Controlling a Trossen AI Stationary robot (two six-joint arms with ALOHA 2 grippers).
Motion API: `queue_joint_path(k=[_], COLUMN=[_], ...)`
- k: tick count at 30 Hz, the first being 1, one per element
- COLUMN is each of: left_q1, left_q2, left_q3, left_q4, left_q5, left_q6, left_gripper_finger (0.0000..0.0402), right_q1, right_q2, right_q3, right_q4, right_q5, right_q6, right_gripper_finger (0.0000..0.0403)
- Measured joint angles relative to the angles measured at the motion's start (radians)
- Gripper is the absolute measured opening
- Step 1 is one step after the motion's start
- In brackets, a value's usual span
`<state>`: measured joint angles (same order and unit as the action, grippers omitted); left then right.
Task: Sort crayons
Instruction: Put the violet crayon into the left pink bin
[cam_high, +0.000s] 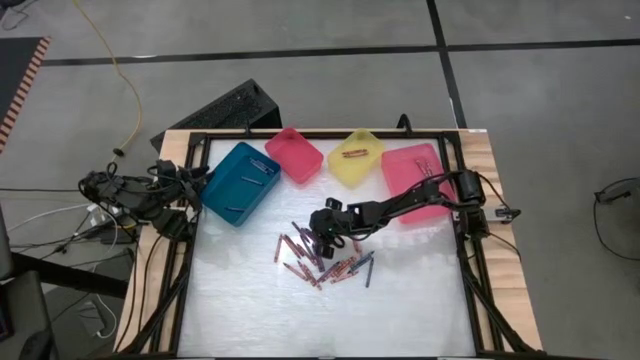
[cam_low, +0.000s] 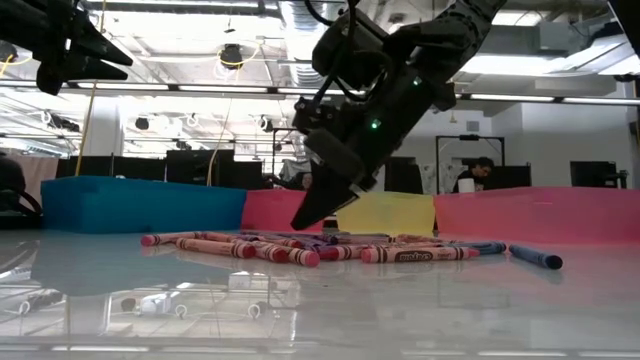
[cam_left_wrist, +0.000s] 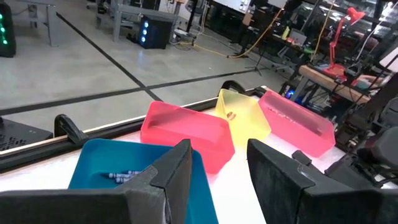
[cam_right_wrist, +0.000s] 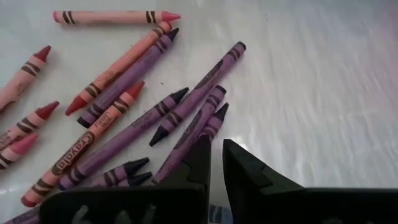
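Right under my right gripper (cam_right_wrist: 214, 149), purple crayons (cam_right_wrist: 186, 106) lie fanned on the white table (cam_right_wrist: 323, 74), their tips pointing every way; my two fingers stand close together with only a thin gap, holding nothing, their tips just above one purple stick. Beyond the purple ones and to one side lie the red and pink crayons (cam_right_wrist: 99, 81), some touching, some crossing.

From above, my right gripper (cam_high: 322, 228) hangs over the far edge of the crayon pile (cam_high: 325, 262), the arm reaching in from the table's right side. A dark blue crayon (cam_low: 535, 258) lies apart at the pile's right end.

Past the pile, along the table's far side, stand the bins: teal bin (cam_high: 240, 182), small pink bin (cam_high: 293, 154), yellow bin (cam_high: 355, 157) and larger pink bin (cam_high: 412, 180). I think the teal one holds a few crayons, though they are too small to be sure.

My left gripper (cam_left_wrist: 217, 165) waits well apart, at the table's left edge beside the teal bin, fingers parted and empty.
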<state>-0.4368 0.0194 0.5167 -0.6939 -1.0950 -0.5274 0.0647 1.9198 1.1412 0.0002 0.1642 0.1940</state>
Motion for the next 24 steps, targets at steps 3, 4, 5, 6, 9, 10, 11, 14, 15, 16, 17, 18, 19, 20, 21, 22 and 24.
queue_joint_path(k=[3,4,5,6,9,10,11,14,15,16,17,18,19,20,21,22,24], left_q1=[0.0,0.0,0.0,0.0,0.0,0.0,0.0,0.0,0.0,0.0,0.0,0.0,0.0,0.0,0.0,0.0,0.0], left_q2=[0.0,0.0,0.0,0.0,0.0,0.0,0.0,0.0,0.0,0.0,0.0,0.0,0.0,0.0,0.0,0.0,0.0], left_q3=[0.0,0.0,0.0,0.0,0.0,0.0,0.0,0.0,0.0,0.0,0.0,0.0,0.0,0.0,0.0,0.0,0.0], left_q4=[0.0,0.0,0.0,0.0,0.0,0.0,0.0,0.0,0.0,0.0,0.0,0.0,0.0,0.0,0.0,0.0,-0.001], left_q5=[0.0,0.0,0.0,0.0,0.0,0.0,0.0,0.0,0.0,0.0,0.0,0.0,0.0,0.0,0.0,0.0,0.0], left_q6=[0.0,0.0,0.0,0.0,0.0,0.0,0.0,0.0,0.0,0.0,0.0,0.0,0.0,0.0,0.0,0.0,0.0], left_gripper_finger=[0.0145,0.0145,0.0145,0.0145,0.0145,0.0145,0.0145,0.0145,0.0145,0.0145,0.0145,0.0145,0.0145,0.0145,0.0145,0.0145,0.0145], right_q1=[0.0,0.0,0.0,0.0,0.0,0.0,0.0,0.0,0.0,0.0,0.0,0.0,0.0,0.0,0.0,0.0,0.0], right_q2=[0.0,0.0,0.0,0.0,0.0,0.0,0.0,0.0,0.0,0.0,0.0,0.0,0.0,0.0,0.003,0.012,0.018], right_q3=[0.0,0.0,0.0,0.0,0.0,0.0,0.0,0.0,0.0,0.0,0.0,0.0,0.0,0.0,0.0,0.0,0.0], right_q4=[0.004,0.004,0.004,0.004,0.005,0.005,0.005,0.008,0.007,0.007,0.007,0.007,0.007,0.007,0.007,0.014,0.009], right_q5=[0.0,0.0,0.0,0.0,0.001,0.001,0.001,0.002,0.002,0.002,0.002,0.001,0.001,0.001,0.001,0.001,-0.003], right_q6=[0.0,0.0,0.001,0.006,0.009,0.009,0.012,0.016,0.016,0.016,0.017,0.018,0.018,0.019,0.024,0.035,0.049], right_gripper_finger=[0.0059,0.0059,0.0059,0.0059,0.0059,0.0059,0.0059,0.0059,0.0059,0.0059,0.0059,0.0059,0.0059,0.0059,0.0059,0.0059,0.0059])
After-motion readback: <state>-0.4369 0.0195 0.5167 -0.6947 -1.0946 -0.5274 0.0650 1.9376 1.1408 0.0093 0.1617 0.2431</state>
